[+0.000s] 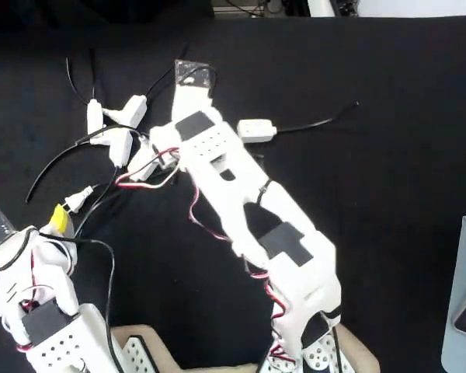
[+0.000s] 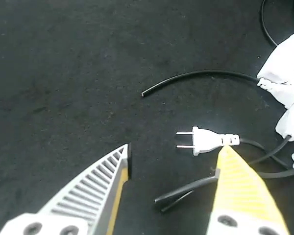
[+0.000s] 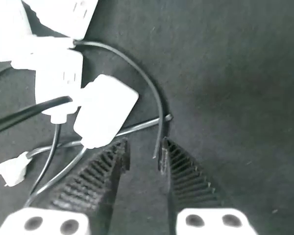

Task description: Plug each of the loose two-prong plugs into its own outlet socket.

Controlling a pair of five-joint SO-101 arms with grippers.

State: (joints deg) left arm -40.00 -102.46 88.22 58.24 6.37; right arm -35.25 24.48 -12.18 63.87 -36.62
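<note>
Step in hand, by my read: R gripper moves in to grasp a socket block, while L gripper (image 2: 175,155) waits by the loose plug (image 2: 206,141). Its fingers are spread wide and hold nothing. The yellow finger (image 2: 235,186) has its tip right at the plug's cord end. The ribbed finger (image 2: 100,188) is apart on the prong side. Plug lies flat on the table (image 1: 388,233), near-left, just beside that gripper and apart from the sockets (image 1: 121,146) bunched far-left of centre.

To pick up the plug well:
- Don't shut as is. Plug is off-centre, hard by the yellow side, so closing would prob shove it or catch the cord.
- Shift till the body sits mid-gap, then pinch across its flat sides, behind the prongs, w/ prongs left free.
- Grip firm. Small smooth plastic will likely twist under the push-in load.
- Its cord trails toward the tangle, so lift low & slow and watch for drag on neighbours.
- Prongs seem to face away from the sockets, so expect a turn before lining up w/ the slots.

R gripper (image 3: 143,147) is over by the sockets, black fingers a little apart and clamping nothing. The end of a thin black cord (image 3: 157,100) lies btw the tips. Best use IMO: pin a free socket block so it can't slide when the plug goes in. Which sockets are free, can't tell.
</note>
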